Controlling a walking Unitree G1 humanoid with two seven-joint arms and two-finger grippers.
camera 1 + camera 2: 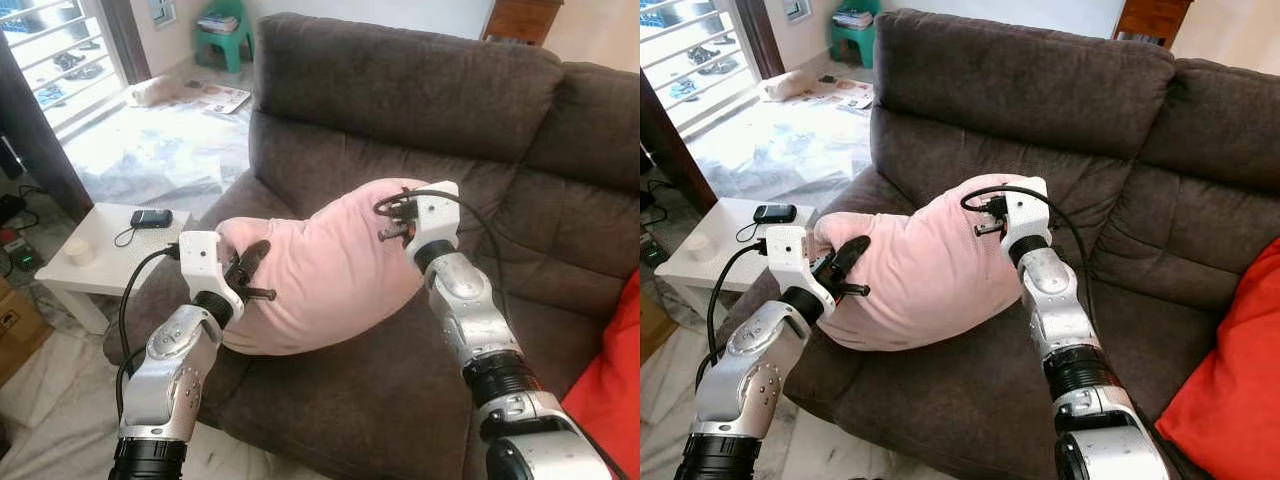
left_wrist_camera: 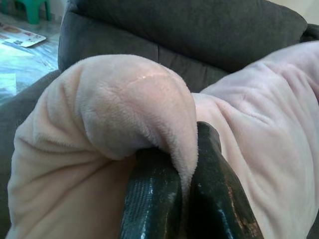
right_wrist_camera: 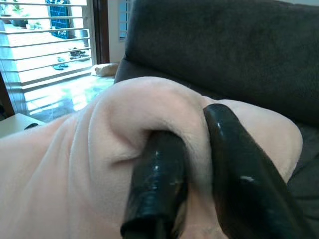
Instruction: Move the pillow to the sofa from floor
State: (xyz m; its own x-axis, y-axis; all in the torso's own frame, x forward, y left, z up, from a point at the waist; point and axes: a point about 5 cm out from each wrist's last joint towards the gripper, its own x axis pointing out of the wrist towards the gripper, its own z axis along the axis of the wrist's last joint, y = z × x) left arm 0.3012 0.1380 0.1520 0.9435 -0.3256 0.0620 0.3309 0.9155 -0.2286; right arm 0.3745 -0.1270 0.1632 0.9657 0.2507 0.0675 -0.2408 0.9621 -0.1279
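Left eye view: we see the pillow [image 1: 325, 265], pale pink, plush and fuzzy, bent into a soft arch over the seat of the sofa [image 1: 400, 100]. Its lower edge looks to rest on the seat cushion, near the sofa's left arm, with the upper end up near the backrest; we cannot tell whether the middle touches the seat.

The left gripper [image 1: 250, 272] pinches the pillow's lower left corner. In the left wrist view we see the two black fingers [image 2: 149, 199] close together with a fold of pink fabric bunched between and over them. The right gripper [image 1: 393, 220] holds the upper right end of the pillow. In the right wrist view its fingers [image 3: 157, 184] are narrow, clamped on a raised ridge of the plush.

The sofa is dark brown with a suede-like nap. A red cushion [image 1: 1230, 390] sits at the sofa's right side, cut off by the frame edge. The fingertips of both grippers show against the fabric in the head views, so we can make them out there. The pillow's underside is hidden.

Left of the sofa we see a small white surface [image 1: 90, 260] carrying a dark phone-like device [image 1: 150, 218] and a round white thing [image 1: 80, 250], too small to tell. A green stool [image 1: 222, 35] stands far back.
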